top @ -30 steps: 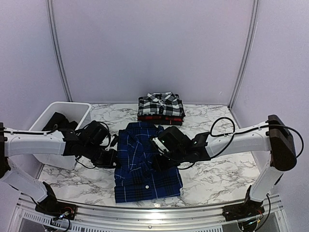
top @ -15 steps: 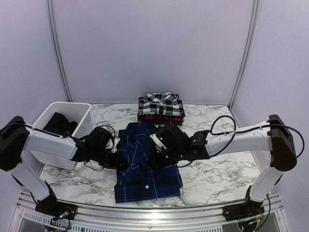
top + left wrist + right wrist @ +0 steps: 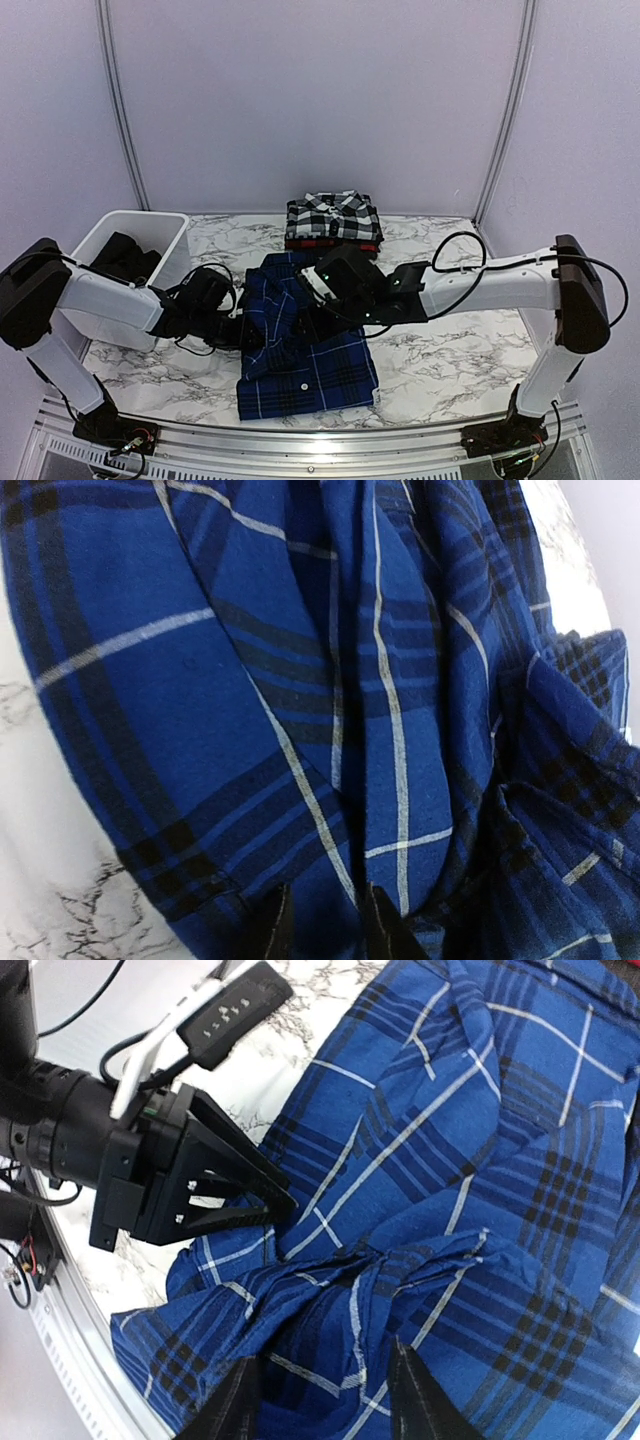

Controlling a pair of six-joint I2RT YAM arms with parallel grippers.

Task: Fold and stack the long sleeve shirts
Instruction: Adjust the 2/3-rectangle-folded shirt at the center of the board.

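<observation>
The royal blue plaid long sleeve shirt (image 3: 310, 355) lies in the middle of the table, bunched along its upper left. My left gripper (image 3: 252, 335) sits low at the shirt's left edge. In the left wrist view its jaws (image 3: 328, 930) stand a little apart over the blue cloth (image 3: 300, 680). My right gripper (image 3: 315, 322) is over the shirt's middle, open, with a rumpled fold (image 3: 380, 1280) between its fingers (image 3: 235, 1400). The right wrist view shows the left gripper (image 3: 200, 1185) on the cloth's edge. A folded black-and-white shirt (image 3: 333, 215) lies on a red one (image 3: 333, 246) behind.
A white tub (image 3: 110, 230) with dark cloth (image 3: 125, 255) inside stands at the back left, close to my left arm. Bare marble table (image 3: 450, 350) shows right of the blue shirt. A metal rail (image 3: 300, 435) runs along the near edge.
Both grippers were shut on the blue cloth and their jaws have now parted. The left gripper moved lower at the shirt's edge; the right gripper shifted slightly left and back.
</observation>
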